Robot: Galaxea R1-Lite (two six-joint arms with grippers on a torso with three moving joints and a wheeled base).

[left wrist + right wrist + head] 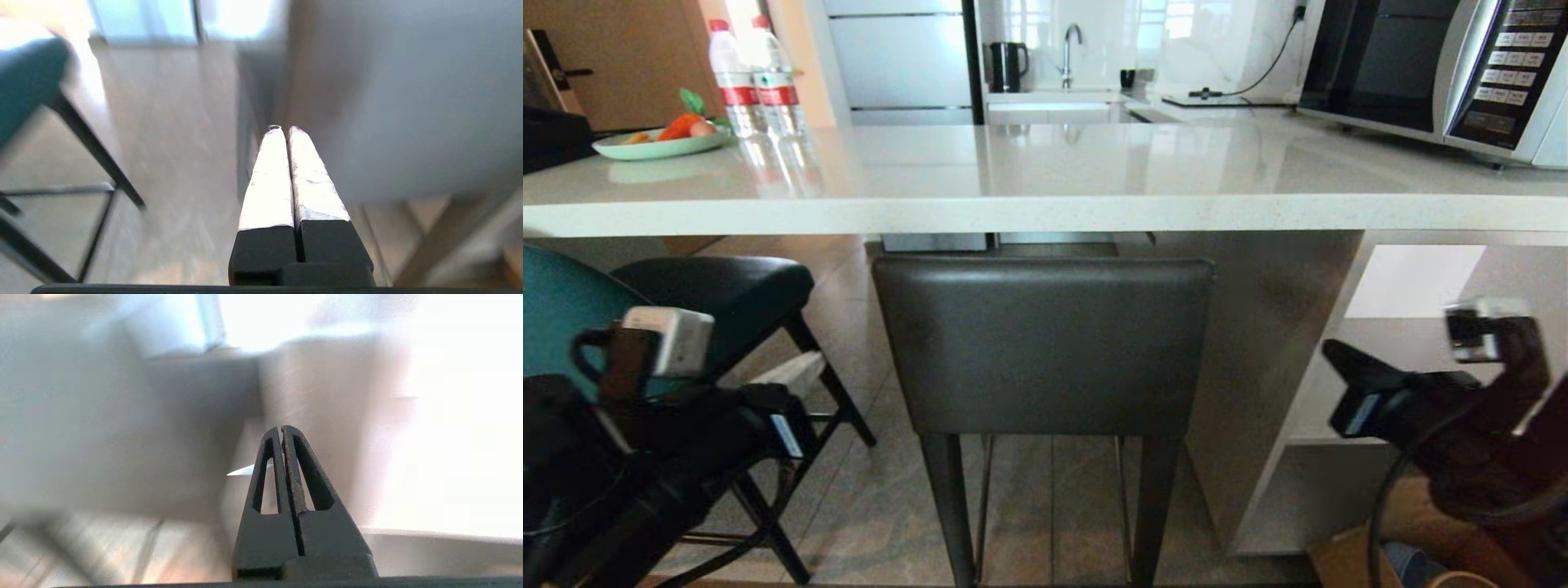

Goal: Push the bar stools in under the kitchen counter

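Observation:
The kitchen counter (1045, 214) runs across the head view as a thick white speckled slab. The dark grey bar stool (1045, 343) stands in front of me at the middle, its rectangular back just below the slab's edge. The teal bar stool (556, 306) is at the far left, its dark seat partly under the counter. My left gripper (805, 369) is shut and empty, low between the two stools; its taped fingertips (282, 163) point past the grey stool (408, 102). My right gripper (1331, 349) is shut and empty, to the right of the grey stool's back, before the slanted side panel (1266, 343).
On the counter stand a green plate with carrots (658, 145), two water bottles (756, 77) and a microwave (1437, 65). A kettle (1008, 65) and a tap (1068, 53) are behind. A cardboard box (1347, 559) sits on the floor at the lower right.

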